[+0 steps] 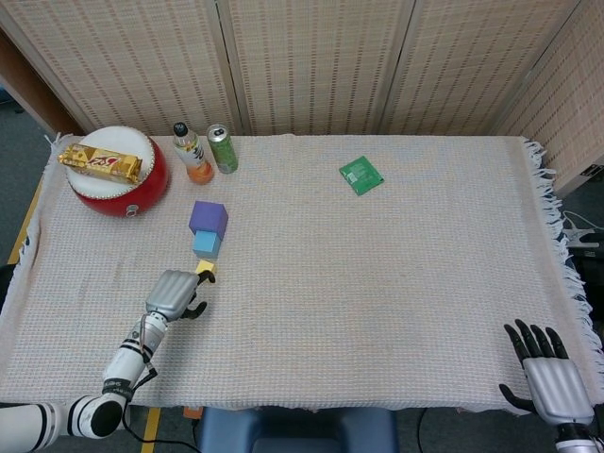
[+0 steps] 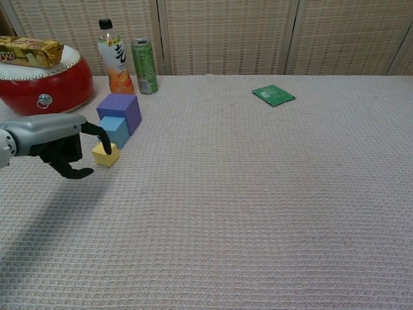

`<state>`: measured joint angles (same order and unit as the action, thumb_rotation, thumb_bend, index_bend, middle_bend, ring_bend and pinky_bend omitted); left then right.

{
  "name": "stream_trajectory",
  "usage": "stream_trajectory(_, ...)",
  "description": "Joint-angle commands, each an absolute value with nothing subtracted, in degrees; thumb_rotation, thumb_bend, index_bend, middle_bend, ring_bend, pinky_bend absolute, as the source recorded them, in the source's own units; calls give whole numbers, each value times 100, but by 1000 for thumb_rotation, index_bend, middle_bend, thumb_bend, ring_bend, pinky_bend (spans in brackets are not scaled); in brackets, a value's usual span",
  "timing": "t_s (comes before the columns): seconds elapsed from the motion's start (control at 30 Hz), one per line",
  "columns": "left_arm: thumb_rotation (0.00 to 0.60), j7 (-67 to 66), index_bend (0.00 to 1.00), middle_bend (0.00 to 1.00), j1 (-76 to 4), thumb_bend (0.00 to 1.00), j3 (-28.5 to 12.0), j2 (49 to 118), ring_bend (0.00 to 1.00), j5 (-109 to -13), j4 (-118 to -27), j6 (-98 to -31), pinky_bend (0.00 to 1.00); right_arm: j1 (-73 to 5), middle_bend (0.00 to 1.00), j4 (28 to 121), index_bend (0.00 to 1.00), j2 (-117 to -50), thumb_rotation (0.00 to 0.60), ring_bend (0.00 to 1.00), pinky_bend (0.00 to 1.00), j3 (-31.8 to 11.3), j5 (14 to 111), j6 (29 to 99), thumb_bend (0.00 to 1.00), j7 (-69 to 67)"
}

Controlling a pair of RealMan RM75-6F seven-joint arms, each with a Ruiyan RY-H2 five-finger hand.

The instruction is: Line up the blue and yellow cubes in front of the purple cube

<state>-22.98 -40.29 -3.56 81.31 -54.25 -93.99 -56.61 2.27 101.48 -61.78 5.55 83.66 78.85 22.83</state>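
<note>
At the near right corner of the bench (image 1: 377,311), the right hand (image 1: 552,377) hovers over the cloth's corner, back up, its dark fingers (image 1: 533,337) spread apart and holding nothing. On the near left, the left arm reaches in low from the bench edge, and the left hand (image 1: 173,293) hovers just above the cloth with its grey back upward; its fingers (image 2: 100,132) are curled loosely downward and grip nothing, 1 dark fingertip close beside the yellow cube (image 1: 205,269), touching or not I cannot tell. The yellow cube rests on the cloth just in front of the blue cube (image 1: 207,243), which sits against the purple cube (image 1: 209,218) behind it, the 3 forming a short row. Farther back stand a red drum (image 1: 115,179), a bottle (image 1: 192,154), a green can (image 1: 223,148), and to the right a flat green packet (image 1: 360,175).
</note>
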Motion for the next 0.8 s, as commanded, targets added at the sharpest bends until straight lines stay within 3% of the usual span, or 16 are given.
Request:
stream_trajectory(0.03, 600, -2218, 331, 1000, -3963, 390, -248, 8142, 1000, -5536, -9409, -5553, 1000, 223, 0, 10157, 0, -6181, 461, 0, 0, 565, 8388, 7883, 24, 2292)
stream_trajectory(0.8, 600, -2124, 276, 1000, -3997, 391, -384, 8436, 1000, -5399, -8656, -5257, 1000, 224, 0, 10146, 0, -6153, 462, 0, 0, 536, 8330, 7898, 24, 2250)
